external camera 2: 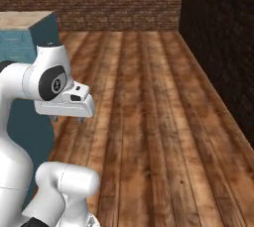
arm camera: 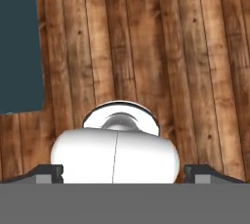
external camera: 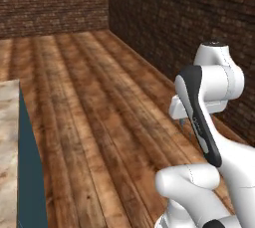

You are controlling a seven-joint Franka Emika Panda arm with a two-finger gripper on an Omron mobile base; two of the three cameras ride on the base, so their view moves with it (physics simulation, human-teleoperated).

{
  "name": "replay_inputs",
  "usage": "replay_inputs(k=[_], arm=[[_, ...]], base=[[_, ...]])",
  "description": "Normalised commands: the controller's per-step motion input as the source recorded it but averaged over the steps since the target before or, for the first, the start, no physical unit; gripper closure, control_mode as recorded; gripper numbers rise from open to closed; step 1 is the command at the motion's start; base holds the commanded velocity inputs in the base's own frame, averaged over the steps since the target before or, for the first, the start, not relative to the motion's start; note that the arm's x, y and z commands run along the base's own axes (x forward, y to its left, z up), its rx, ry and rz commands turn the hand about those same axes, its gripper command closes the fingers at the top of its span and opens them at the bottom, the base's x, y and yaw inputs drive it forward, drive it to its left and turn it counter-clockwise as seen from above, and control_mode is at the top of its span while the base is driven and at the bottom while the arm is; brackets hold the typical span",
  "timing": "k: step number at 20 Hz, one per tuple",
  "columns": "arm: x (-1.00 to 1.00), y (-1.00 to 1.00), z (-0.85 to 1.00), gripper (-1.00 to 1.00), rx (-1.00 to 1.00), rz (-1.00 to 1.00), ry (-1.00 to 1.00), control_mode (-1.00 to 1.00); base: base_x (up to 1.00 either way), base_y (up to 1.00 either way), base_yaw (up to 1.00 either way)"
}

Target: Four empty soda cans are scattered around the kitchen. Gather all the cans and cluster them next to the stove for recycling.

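Cans were what I was after, and I had none on my screens, nor the stove, so I could not say where either stood or how many were already gathered. What I had was wooden floor [external camera: 99, 122] running up to brick walls [external camera: 50, 3] across the top of both base views. A worktop [external camera: 7, 147] with a pale stone top and a dark teal side sat at the lower left of the left base view; the same unit showed at the upper left of the right base view. The arm was folded close over the base, its hand [arm camera: 124, 171] pointing down at bare floorboards, fingers spread wide at the bottom corners of the hand view, with nothing between them. My judgement was that the base was between stops, with a can to find before anything else.
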Motion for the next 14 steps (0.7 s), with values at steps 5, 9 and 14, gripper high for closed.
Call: replay_inputs(k=[5,9,14], arm=[[0.0,0.0,0.0,-1.0,0.0,0.0,0.0,1.0],[0.0,0.0,0.0,-1.0,0.0,0.0,0.0,1.0],[0.0,0.0,0.0,-1.0,0.0,0.0,0.0,1.0]], base=[[1.0,-0.99,0.09],[1.0,-0.75,0.07],[1.0,-0.24,0.01]])
